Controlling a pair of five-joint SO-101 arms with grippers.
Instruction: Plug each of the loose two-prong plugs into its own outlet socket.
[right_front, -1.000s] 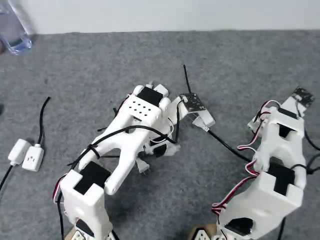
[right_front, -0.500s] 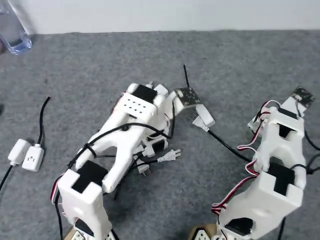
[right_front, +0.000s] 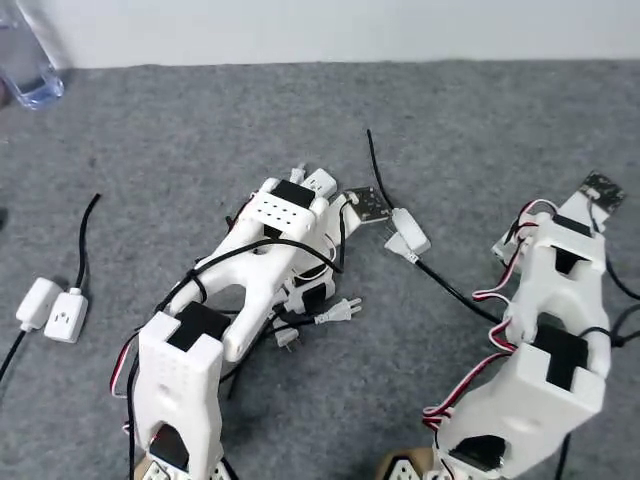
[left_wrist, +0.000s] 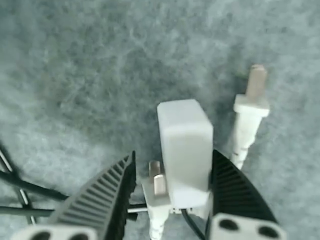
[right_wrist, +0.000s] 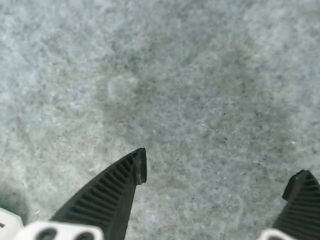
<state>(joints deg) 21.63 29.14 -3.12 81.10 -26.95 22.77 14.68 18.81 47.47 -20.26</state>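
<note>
The left hand (left_wrist: 173, 156) stands about half open, its fingers either side of one white outlet socket (left_wrist: 184, 150). One finger (left_wrist: 232, 187) lies against the socket's side. Between the socket and the other finger (left_wrist: 107, 195) sits a first plug (left_wrist: 156, 192), prong up, with a thin gap to that finger, so the hand brackets both rather than clamping them. A second plug (left_wrist: 248, 112) lies on the grey table (left_wrist: 75, 75) just beside the hand, outside its fingers.

The right hand (right_wrist: 216, 182) is spread wide, with nothing between its fingers, above bare table.

From above, two loose plugs lie close together beside the left arm's middle, one (right_front: 337, 311) nearer the right arm, the other (right_front: 288, 338) nearer the arm's base. Between the two arms lies one white block (right_front: 405, 235) on a black cord (right_front: 455, 290). Well apart, at the table's left, one pair of white blocks (right_front: 55, 310) lies touching side by side.
</note>
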